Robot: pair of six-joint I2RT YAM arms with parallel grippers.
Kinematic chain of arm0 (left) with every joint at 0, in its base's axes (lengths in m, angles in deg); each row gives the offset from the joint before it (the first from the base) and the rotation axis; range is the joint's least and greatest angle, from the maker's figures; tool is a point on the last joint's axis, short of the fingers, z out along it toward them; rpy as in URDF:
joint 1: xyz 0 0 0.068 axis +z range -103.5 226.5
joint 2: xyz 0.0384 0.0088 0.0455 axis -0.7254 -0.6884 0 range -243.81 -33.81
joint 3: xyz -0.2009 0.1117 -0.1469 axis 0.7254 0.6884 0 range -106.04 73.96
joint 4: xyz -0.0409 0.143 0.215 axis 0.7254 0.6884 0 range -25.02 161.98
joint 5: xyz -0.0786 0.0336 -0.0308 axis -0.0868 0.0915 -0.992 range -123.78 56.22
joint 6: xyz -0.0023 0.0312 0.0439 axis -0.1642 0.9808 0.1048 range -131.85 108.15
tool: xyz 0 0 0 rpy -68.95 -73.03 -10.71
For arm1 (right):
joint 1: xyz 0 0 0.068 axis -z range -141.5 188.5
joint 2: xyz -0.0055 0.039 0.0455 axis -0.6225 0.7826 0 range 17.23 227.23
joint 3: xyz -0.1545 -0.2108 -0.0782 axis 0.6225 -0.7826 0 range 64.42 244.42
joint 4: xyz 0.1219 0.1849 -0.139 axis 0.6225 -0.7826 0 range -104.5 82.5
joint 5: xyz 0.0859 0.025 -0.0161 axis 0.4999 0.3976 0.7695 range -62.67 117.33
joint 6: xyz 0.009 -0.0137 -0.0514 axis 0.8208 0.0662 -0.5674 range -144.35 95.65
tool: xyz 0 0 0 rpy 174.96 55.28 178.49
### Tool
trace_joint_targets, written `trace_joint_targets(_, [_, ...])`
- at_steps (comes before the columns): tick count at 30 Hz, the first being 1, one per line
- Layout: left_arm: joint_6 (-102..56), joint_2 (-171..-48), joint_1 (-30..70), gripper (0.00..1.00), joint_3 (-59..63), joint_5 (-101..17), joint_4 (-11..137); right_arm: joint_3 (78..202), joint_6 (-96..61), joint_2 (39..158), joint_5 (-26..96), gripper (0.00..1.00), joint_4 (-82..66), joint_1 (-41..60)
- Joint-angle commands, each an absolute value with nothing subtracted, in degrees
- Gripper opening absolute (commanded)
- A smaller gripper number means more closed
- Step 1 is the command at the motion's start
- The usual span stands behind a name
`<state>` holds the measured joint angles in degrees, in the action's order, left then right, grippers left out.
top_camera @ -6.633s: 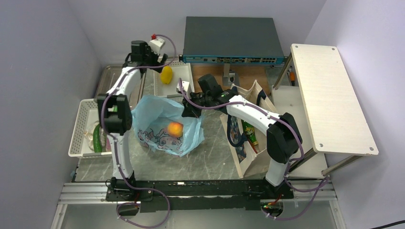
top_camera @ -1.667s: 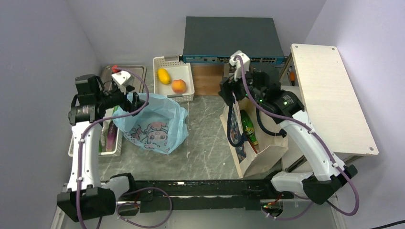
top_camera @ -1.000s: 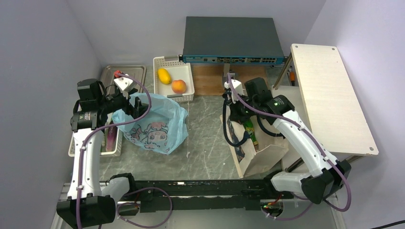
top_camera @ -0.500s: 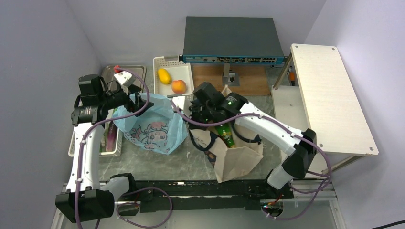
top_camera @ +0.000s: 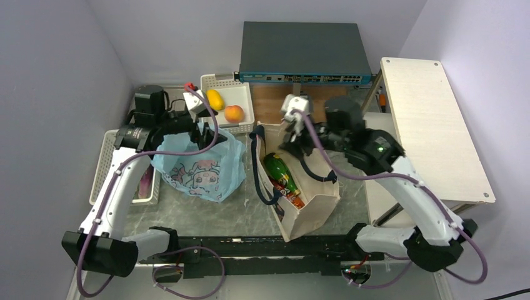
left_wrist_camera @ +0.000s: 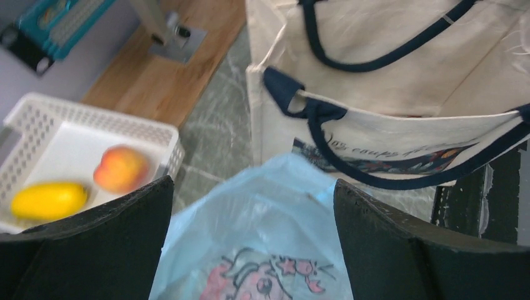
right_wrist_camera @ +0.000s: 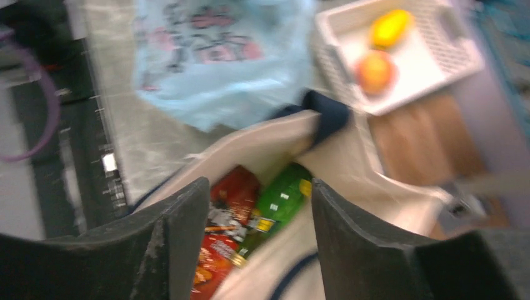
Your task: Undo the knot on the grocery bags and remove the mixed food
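Observation:
One light-blue grocery bag (top_camera: 201,167) with cartoon prints lies on the table; no knot shows on it. My left gripper (top_camera: 205,132) hovers over its far top edge, open, and in the left wrist view the grocery bag (left_wrist_camera: 262,240) lies below the left gripper (left_wrist_camera: 253,250) with nothing gripped. A yellow fruit (top_camera: 215,99) and an orange fruit (top_camera: 234,113) sit in a white basket (top_camera: 242,94). My right gripper (right_wrist_camera: 259,244) is open and empty above the beige tote (top_camera: 312,206), which holds a red chip bag (right_wrist_camera: 226,209) and a green item (right_wrist_camera: 279,199). From above, the right gripper (top_camera: 292,145) is over the tote's far end.
A second white basket (top_camera: 103,178) at the left holds a purple aubergine (top_camera: 145,181). A metal tray (top_camera: 139,100) lies behind it. A network switch (top_camera: 303,53) stands at the back and a wooden shelf (top_camera: 431,125) at the right.
The right gripper dragged the tote left beside the blue bag, then opened, let go of its handle and rose. The left arm swung right over the bag's top.

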<state>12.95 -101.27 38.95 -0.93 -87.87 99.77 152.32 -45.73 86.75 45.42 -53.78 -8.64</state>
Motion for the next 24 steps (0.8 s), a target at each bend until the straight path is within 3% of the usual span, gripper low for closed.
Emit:
trace_joint_targets(1, [13.82, -99.69, 31.56, 0.95, -0.35, -91.45, 87.33, 149.53, -41.86, 82.93, 40.37, 0.49, -53.55, -1.76])
trace_joint_targets(7, [25.56, -105.60, 13.83, 0.78, -5.28, -86.61, 93.48, 143.22, -42.84, 78.73, 43.62, 0.33, -57.39, -1.40])
trace_joint_targets(12, [42.70, -105.73, 3.93, 0.67, 0.75, -83.96, 104.16, 137.69, -46.08, 79.16, 43.82, 0.35, -59.37, -1.33])
trace_joint_targets(16, [54.27, -104.16, -0.18, 0.50, 5.27, -80.06, 115.74, 134.58, -50.49, 78.79, 45.80, 0.37, -62.06, -1.23])
trace_joint_targets(18, [56.50, -102.07, -0.38, 0.42, 7.74, -79.83, 118.70, 133.23, -52.73, 78.70, 47.38, 0.43, -64.25, -1.24])
trace_joint_targets(21, [60.07, -97.84, -1.13, 0.29, 12.63, -77.84, 119.66, 130.40, -55.89, 78.34, 49.01, 0.66, -66.43, -1.23])
trace_joint_targets(24, [63.09, -93.43, -3.18, 0.21, 17.99, -74.34, 117.48, 127.96, -57.91, 77.53, 49.61, 0.75, -66.97, -1.29])
